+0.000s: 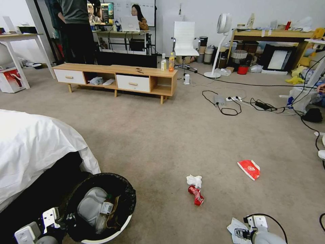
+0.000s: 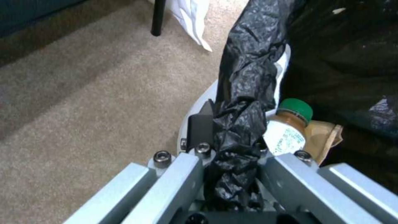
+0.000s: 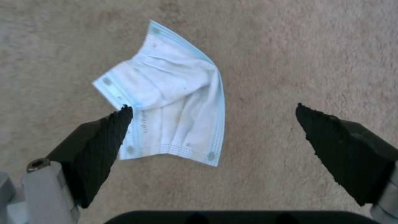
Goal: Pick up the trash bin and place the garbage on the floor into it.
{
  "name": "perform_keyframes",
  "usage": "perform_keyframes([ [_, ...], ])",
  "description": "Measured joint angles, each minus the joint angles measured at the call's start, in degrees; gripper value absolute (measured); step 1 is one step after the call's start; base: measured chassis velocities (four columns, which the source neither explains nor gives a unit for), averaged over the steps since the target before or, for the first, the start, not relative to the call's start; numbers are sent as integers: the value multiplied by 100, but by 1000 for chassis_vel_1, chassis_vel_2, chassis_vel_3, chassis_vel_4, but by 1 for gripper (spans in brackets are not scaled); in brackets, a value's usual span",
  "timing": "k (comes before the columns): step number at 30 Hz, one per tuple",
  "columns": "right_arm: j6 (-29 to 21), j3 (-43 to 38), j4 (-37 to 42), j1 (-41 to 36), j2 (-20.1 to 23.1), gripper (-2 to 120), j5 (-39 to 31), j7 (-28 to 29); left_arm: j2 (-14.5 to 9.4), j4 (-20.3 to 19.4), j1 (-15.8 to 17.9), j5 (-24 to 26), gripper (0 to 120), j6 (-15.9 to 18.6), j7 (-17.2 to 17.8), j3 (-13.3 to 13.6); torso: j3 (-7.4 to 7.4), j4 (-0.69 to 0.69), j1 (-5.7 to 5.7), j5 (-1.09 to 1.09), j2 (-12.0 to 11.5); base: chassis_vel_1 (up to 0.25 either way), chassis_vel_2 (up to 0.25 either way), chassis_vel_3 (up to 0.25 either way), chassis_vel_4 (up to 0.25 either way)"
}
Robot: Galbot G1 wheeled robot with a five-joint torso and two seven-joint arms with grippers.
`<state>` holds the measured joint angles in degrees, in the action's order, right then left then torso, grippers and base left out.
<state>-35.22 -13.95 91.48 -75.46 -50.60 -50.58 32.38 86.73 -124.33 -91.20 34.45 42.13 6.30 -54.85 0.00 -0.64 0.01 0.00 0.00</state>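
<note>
The trash bin (image 1: 113, 233), white with a black bag liner, is at the lower left by the bed. My left gripper (image 1: 66, 218) is shut on its bagged rim (image 2: 248, 62); one black finger (image 2: 201, 126) presses the outside. Inside lie a green-capped bottle (image 2: 290, 124) and a brown paper bag (image 2: 325, 137). Garbage on the carpet: a white tissue (image 1: 194, 180), a crushed red can (image 1: 196, 195), a red packet (image 1: 248, 169). My right gripper (image 1: 242, 234) hangs open just above a flat white-and-blue face mask (image 3: 166, 102), its fingertips (image 3: 120, 119) spread on either side of it.
A bed with a white sheet (image 1: 34, 142) stands at the left, right beside the bin. A low wooden cabinet (image 1: 115, 79) with two upright drink bottles (image 1: 167, 62) stands farther off. Cables and a power strip (image 1: 233, 100) lie at the right. Open carpet lies between.
</note>
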Motion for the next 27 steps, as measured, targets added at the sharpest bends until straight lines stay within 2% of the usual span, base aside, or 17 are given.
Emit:
perform_keyframes([
  [8, 231, 78, -391, 94, -90, 100, 214, -178, 20, 48, 20, -42, 1, 0, -2, 17, 0, 0, 0, 0, 0, 0, 0, 0, 0],
  [27, 443, 287, -592, 214, -203, 100, 475, -353, 10, 87, 30, -42, 1, 1, -12, 21, 0, 0, 0, -1, 0, 0, 0, 0, 0],
])
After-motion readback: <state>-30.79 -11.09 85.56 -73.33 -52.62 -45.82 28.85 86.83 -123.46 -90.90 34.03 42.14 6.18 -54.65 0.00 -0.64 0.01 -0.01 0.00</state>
